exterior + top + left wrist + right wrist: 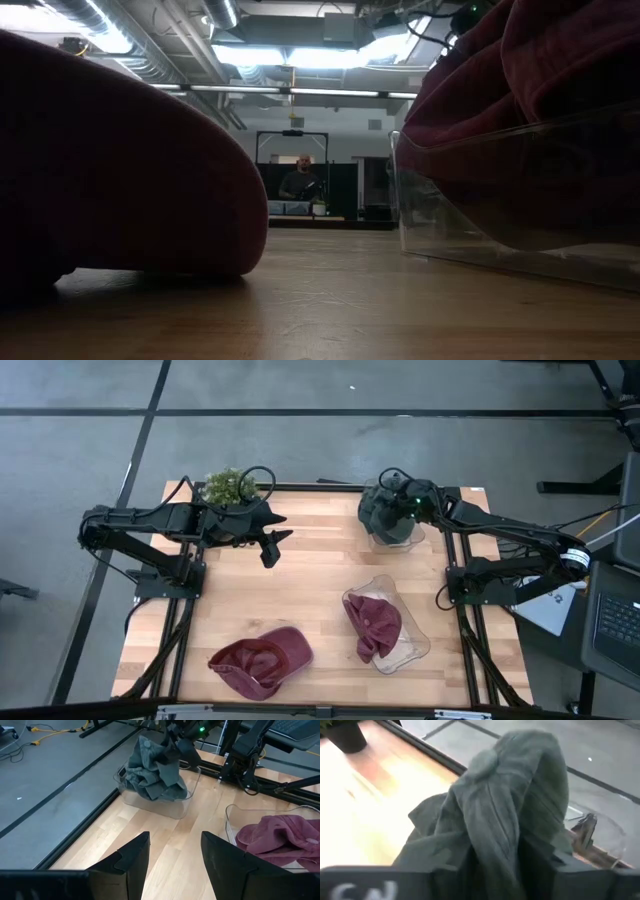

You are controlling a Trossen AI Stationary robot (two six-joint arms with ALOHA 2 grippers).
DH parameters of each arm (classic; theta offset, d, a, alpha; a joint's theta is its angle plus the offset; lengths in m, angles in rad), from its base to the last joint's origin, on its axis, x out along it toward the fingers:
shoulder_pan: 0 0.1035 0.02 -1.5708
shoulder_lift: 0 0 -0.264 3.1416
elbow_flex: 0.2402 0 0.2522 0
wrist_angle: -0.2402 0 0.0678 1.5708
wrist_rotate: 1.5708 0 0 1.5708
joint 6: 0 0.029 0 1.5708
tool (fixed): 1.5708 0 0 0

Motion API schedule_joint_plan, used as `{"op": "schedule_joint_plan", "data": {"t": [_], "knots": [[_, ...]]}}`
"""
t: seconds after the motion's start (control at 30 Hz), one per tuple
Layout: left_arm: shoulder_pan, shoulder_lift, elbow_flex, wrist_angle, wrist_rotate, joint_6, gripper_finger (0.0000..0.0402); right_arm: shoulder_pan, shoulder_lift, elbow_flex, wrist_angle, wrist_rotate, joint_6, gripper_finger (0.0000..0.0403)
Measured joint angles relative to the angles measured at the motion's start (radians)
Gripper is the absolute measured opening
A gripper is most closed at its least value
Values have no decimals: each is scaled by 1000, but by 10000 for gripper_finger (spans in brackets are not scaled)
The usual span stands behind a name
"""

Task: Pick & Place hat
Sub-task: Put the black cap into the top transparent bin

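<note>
High view: right claw (392, 510) sits directly over the grey-green hat (385, 520) in its clear bin (412, 542), apparently clamping its cloth; left claw (272, 548) parted.

At the counter's far right, the grey-green fabric hat (388, 512) sits in a clear plastic tray (414, 540). Near right, a maroon cloth hat (372, 626) lies in another clear tray (418, 645); to its left, a second maroon hat (261, 661) lies on the wooden counter (310, 575). Far left stands a small potted plant (229, 486).

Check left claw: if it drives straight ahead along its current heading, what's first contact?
Probably the clear bin holding the grey-green hat, across bare wood from the left claw. The bin with the maroon hat sits just off-line; depth unclear.
</note>
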Motion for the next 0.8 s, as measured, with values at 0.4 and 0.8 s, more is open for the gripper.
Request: {"op": "schedule_joint_plan", "data": {"t": [0.4,0.8], "knots": [[0,0,0,0,0,-1,174,-43,-78,157,-133,2,-3,269],[0,0,0,0,0,-2,174,-44,-82,231,-353,-2,25,54]]}}
